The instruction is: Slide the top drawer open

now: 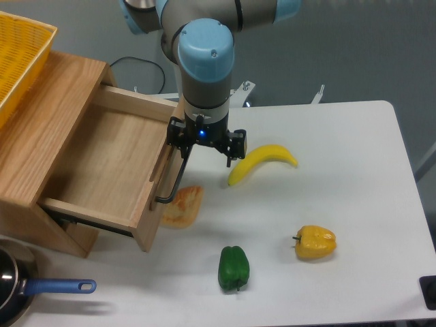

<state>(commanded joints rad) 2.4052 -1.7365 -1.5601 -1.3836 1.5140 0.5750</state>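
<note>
Blue-handled pan (27,289): seen at the nearest left corner of the white worktop (354,204), partly cut off by the frame edge.
Green pepper (234,267): lying near the front edge, well apart from the cabinet.
Yellow pepper (315,242): set to the right of the green one.
Pastry (184,204): lying just beside the drawer front, partly overlapped by it in this view.
Banana (262,162): lying just to the right of the gripper.
Top drawer (102,170): found on the left of the worktop, drawn well out of the wooden cabinet (41,129), its shallow box exposed and seen to hold nothing.
Progress: the opening is judged to be largely done; only a last stretch of travel, if any, and release of the handle appear to be left.
Gripper (204,139): positioned at the far end of the black bar handle (174,178), which is hooked by one finger.
Jaws: seen spread apart, not clamped together on the bar.
Yellow basket (17,51): resting on the cabinet top, farthest back on the left.
</note>
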